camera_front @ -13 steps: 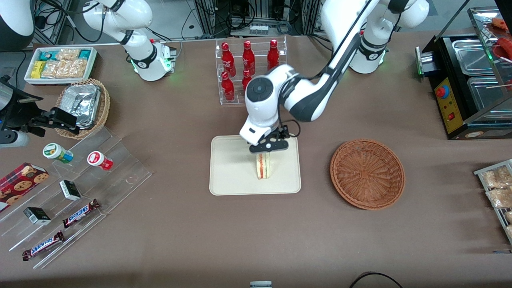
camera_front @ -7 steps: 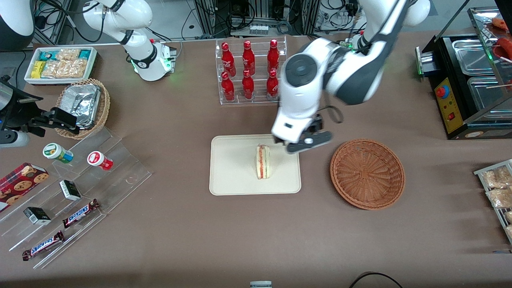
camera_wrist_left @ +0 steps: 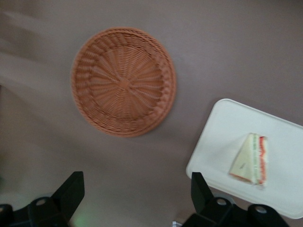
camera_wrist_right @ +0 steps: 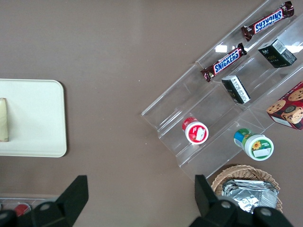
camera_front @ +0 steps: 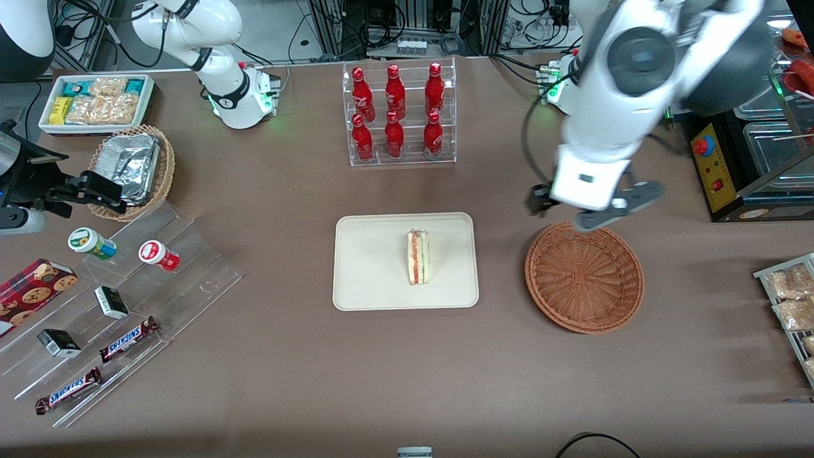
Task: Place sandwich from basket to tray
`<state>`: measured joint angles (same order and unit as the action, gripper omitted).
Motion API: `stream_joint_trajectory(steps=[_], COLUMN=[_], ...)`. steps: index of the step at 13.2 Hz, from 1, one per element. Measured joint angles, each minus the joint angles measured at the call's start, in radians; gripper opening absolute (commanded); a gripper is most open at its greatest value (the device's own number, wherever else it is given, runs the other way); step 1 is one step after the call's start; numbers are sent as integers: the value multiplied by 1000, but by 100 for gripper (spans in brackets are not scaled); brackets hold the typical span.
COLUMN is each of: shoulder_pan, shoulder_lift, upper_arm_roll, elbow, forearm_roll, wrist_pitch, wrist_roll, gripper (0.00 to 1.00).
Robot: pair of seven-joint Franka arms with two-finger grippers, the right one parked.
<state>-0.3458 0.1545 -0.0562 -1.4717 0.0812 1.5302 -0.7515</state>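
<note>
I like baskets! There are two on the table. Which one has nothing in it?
The wide, shallow brown basket beside the tray, just below the open gripper, has nothing in it. The smaller, deeper basket holds foil packets.

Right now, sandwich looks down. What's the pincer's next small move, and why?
Probably just retreat and park. The sandwich stands on the tray, the basket is empty, and the pincer, open and holding nothing, hangs above the basket's rim.
</note>
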Motion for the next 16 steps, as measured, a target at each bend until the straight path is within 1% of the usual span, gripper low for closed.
stream_joint_trajectory(steps=[3,6,9,12,16], shoulder_pan=[106,182,237,278,288], shoulder_lift=[-54,-145,-231,-275,-294], upper_arm_roll=[2,1,2,25,101], elbow=[-41,-168,-281,-305,-304], forearm_roll=[-2,-6,-32,-76,-84], wrist_pitch=[-42,-26,7,13,13], wrist_roll=[192,356,471,563,674], gripper=[99,99,99,99,99])
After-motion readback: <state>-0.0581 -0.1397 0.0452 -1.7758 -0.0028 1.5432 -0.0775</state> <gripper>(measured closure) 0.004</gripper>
